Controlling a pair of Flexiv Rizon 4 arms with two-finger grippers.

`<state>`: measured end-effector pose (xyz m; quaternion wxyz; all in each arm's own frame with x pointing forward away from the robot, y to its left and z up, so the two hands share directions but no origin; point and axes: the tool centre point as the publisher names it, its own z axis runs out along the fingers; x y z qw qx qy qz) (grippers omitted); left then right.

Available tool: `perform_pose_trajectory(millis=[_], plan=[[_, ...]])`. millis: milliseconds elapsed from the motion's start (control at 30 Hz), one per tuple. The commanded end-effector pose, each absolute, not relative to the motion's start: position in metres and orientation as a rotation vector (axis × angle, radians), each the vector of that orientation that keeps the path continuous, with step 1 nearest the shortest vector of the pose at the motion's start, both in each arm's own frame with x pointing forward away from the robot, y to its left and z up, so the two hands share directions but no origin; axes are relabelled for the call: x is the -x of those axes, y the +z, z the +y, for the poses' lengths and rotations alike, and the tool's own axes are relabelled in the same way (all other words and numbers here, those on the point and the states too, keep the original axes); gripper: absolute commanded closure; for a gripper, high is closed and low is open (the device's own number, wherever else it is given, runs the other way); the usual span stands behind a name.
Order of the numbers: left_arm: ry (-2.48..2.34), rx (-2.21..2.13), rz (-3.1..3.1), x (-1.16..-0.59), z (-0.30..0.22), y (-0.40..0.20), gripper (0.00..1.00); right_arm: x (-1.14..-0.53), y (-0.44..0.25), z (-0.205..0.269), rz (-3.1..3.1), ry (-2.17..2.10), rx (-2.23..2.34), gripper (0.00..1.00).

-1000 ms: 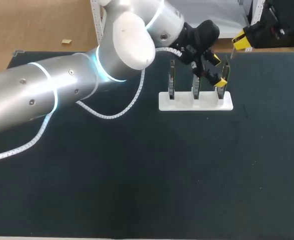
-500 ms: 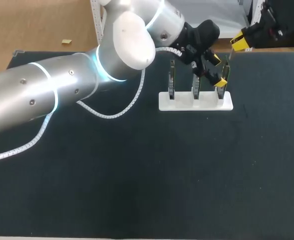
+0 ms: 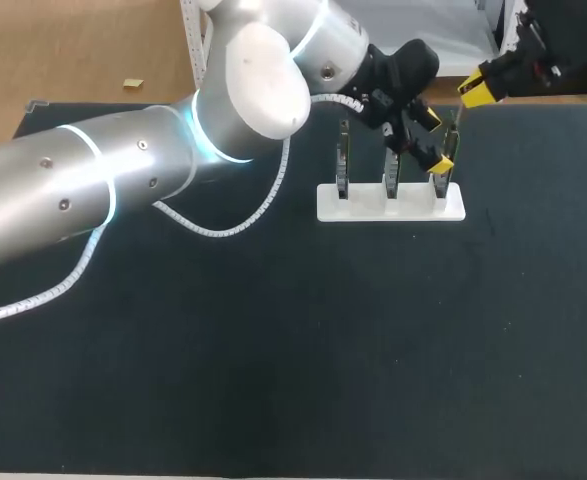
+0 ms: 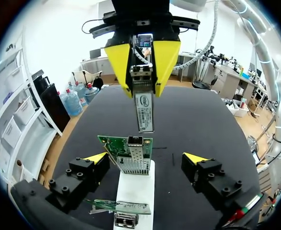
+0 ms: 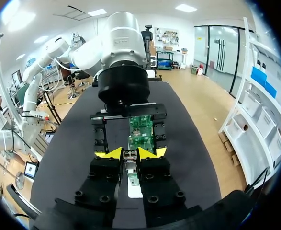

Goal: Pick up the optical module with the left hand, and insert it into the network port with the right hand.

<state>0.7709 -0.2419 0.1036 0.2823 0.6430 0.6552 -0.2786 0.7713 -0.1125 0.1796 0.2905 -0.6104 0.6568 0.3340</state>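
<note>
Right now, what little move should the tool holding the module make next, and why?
Probably ease the right tool toward the port: it is shut on the module, whose end sits just short of the port, roughly lined up.

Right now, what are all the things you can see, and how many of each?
optical module: one, silver, held above a card's port.
network cards: three, green, standing upright in a row in the stand.
stand: one, white, on the far side of the table.
table: one, black, under everything.
left gripper: one, black with yellow tips, jaws open, one to each side of a card and not touching it.
right gripper: one, black with yellow tips, jaws shut on the optical module.
</note>
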Motion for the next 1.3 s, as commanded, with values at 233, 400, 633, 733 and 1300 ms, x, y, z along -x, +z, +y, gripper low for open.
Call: perform_pose_trajectory(millis=[233,400,633,733,1300], plan=[[-0.747,-1.728,1.759,-0.774,-0.243,0.104,0.0,-0.776,0.175,-0.111,1.758,0.886,1.644,1.0],[-0.747,-1.728,1.759,-0.774,-0.243,0.104,0.0,-0.777,0.173,-0.112,1.762,0.889,1.651,1.0],[-0.747,-1.728,1.759,-0.774,-0.243,0.104,0.0,-0.78,0.17,-0.114,1.767,0.891,1.657,1.0],[-0.747,-1.728,1.759,-0.774,-0.243,0.104,0.0,-0.78,0.169,-0.114,1.768,0.899,1.656,1.0],[-0.747,-1.728,1.759,-0.774,-0.243,0.104,0.0,-0.781,0.167,-0.112,1.775,0.898,1.673,1.0]])
